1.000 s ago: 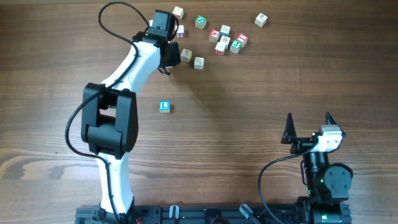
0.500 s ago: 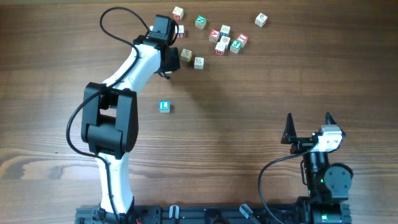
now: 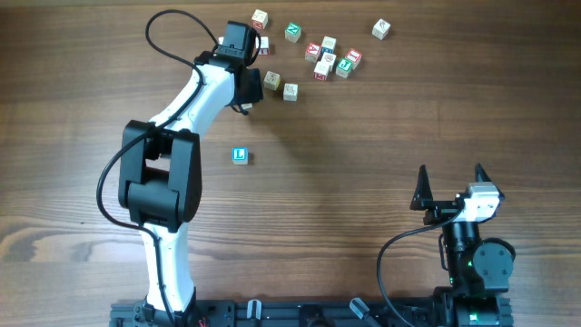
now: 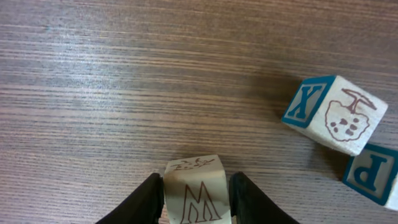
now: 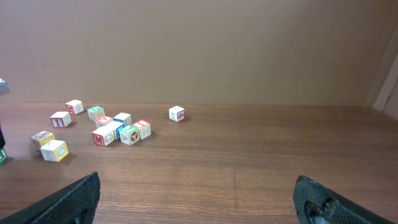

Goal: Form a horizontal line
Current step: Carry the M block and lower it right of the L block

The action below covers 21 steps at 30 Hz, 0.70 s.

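No finished row of four cubes shows in any view. A blue-faced "L" cube (image 3: 240, 155) lies alone at mid-table. My left gripper (image 3: 247, 91) is at the far side beside the loose cubes, partly open around a pale cube with a brown "M" (image 4: 194, 193). Whether that cube is off the table I cannot tell. Right of it in the left wrist view lie a cube with a blue "X" (image 4: 329, 115) and one with a blue "P" (image 4: 373, 174). My right gripper (image 3: 451, 186) is open and empty at the near right, and its jaws (image 5: 199, 199) are spread wide in the right wrist view.
Two pale cubes (image 3: 271, 80) (image 3: 290, 91) lie just right of the left gripper. A cluster of red- and green-faced cubes (image 3: 331, 59) lies at the far middle, with single cubes at the far left (image 3: 260, 17) and far right (image 3: 381, 29).
The left gripper shifted slightly toward the near side between the earliest frame and half a second ago, then held still. The right arm has not moved.
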Tool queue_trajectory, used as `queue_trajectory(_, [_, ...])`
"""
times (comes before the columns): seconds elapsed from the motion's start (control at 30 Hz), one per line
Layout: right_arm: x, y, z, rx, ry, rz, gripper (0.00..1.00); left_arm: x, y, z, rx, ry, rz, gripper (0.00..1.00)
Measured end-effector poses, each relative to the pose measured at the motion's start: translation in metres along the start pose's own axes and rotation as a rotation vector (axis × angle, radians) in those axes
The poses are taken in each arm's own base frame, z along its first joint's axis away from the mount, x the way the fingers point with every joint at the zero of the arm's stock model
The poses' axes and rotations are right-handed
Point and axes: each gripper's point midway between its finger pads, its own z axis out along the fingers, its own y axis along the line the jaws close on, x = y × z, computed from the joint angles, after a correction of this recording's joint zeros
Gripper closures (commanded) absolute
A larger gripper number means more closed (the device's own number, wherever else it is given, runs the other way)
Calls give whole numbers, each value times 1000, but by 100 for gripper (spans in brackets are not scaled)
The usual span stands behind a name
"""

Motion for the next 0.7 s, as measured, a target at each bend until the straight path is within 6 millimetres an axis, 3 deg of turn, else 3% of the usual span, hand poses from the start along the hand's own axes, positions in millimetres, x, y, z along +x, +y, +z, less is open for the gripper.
queue_trajectory(0.23, [0, 0, 0, 0, 0, 0, 0, 7, 3, 0, -11, 27, -28, 64])
queue_trajectory(0.37, [0, 0, 0, 0, 0, 0, 0, 5, 2, 0, -8, 20, -46, 57])
queue_trajectory(0.43, [0, 0, 0, 0, 0, 0, 0, 5, 2, 0, -9, 21, -47, 71])
queue_trajectory(0.63, [0, 0, 0, 0, 0, 0, 0, 5, 2, 0, -6, 20, -54, 72])
queue_trajectory(0.7, [0, 0, 0, 0, 0, 0, 0, 7, 3, -9, -8, 29, -53, 71])
